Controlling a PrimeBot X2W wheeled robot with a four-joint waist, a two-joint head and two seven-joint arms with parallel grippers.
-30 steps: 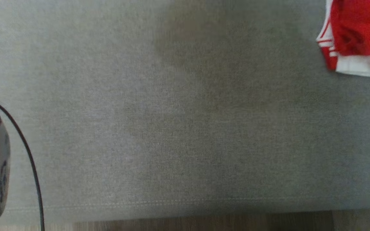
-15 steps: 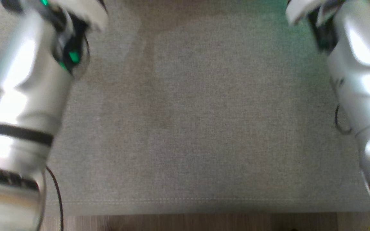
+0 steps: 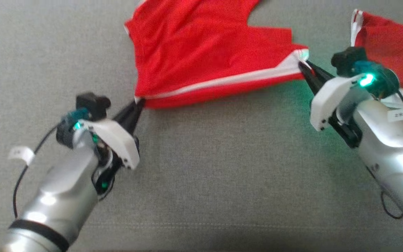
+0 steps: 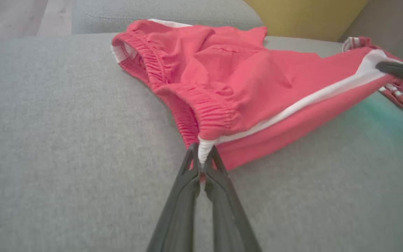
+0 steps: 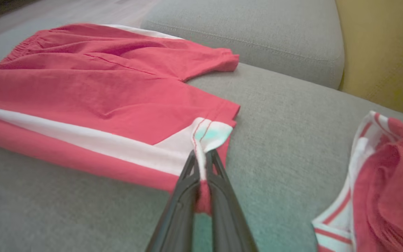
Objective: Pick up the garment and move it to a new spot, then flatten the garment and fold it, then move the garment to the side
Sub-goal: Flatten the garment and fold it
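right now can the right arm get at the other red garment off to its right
Probably not yet: the second garment lies close, with bare cushion between, but the right gripper is shut on a corner of the shorts.

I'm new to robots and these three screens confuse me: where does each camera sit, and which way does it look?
Head view: on the robot's head, looking down at the grey cushion; both forearms show, left gripper and right gripper each shut on the red shorts.
Left wrist view: on the left wrist, looking along its fingers at the waistband corner.
Right wrist view: on the right wrist, along its fingers at the leg hem.
Both wrist views share the white stripe.
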